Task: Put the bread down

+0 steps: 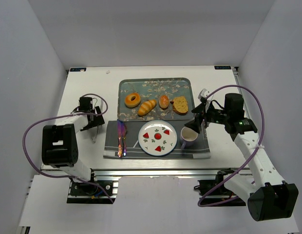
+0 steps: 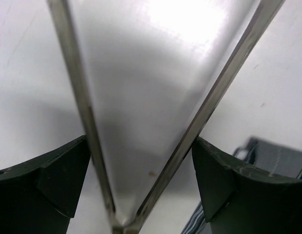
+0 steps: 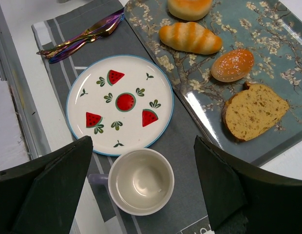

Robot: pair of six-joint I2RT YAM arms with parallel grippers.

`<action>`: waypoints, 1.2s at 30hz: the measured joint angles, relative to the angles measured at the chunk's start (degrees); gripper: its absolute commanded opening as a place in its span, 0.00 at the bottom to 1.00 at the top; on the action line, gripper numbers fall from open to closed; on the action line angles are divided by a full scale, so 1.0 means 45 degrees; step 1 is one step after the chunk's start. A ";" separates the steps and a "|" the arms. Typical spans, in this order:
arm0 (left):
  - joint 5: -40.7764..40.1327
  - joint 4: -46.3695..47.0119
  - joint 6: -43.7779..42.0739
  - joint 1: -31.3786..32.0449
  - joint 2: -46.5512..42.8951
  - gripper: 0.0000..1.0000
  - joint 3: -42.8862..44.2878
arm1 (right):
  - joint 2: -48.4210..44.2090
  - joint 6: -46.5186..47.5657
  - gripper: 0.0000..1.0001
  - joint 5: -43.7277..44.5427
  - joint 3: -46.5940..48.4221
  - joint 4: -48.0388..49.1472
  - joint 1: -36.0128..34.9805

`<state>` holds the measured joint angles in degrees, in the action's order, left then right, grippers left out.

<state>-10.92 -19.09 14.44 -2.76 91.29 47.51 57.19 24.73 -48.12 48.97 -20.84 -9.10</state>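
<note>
Top view, clock set on the plate [image 1: 158,138].

- One plate, white with a watermelon print, on one grey placemat [image 1: 199,148].
- One floral tray [image 1: 124,87] at 12 o'clock, meeting the mat's far edge.
- Bread count is four pieces, all on the tray, in a row running from 9 to 3 o'clock across it:
  - one ring roll [image 1: 133,100]
  - one long striped roll [image 1: 147,107]
  - one seeded bun [image 1: 164,101]
  - one bread slice [image 1: 180,105], lying flat at the 3 o'clock end
- One cup [image 1: 189,137] at 3 o'clock, upright, just beside the plate's rim, white inside.
- Iridescent cutlery [image 1: 121,139] at 9 o'clock, on the mat. The pieces overlap, so I count three, perhaps only two.

My right gripper [image 1: 197,122] hangs above the cup, at about 2 o'clock of the plate. Its fingers are spread wide and hold nothing. The right wrist view shows the cup between them, with the bread slice off at 2 o'clock.

My left gripper [image 1: 95,119] is out at 9 o'clock, right beside the mat, over the white table [image 1: 87,83]. It is closing on one pair of metal tongs [image 2: 85,117]. My fingers [image 2: 53,185] stand open outside both arms near the hinge, and the arms splay toward 12 o'clock in the left wrist view.
</note>
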 measured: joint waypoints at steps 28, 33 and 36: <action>0.5280 0.0743 0.2798 0.0151 -0.3954 0.43 0.0389 | -0.0058 -0.0029 0.89 0.0126 0.0214 -0.0272 0.0117; 0.6377 0.0000 0.3259 0.0563 -0.3696 0.50 0.0865 | -0.0155 -0.0034 0.89 0.0083 0.0214 -0.0296 0.0175; 0.6751 -0.0282 0.3410 0.0894 -0.3415 0.50 0.1248 | -0.0282 -0.0039 0.89 0.0078 0.0214 -0.0301 0.0189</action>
<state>19.46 -20.36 29.78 1.26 75.92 53.12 55.92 24.56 -47.77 49.93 -22.20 -8.25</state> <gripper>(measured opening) 0.500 0.895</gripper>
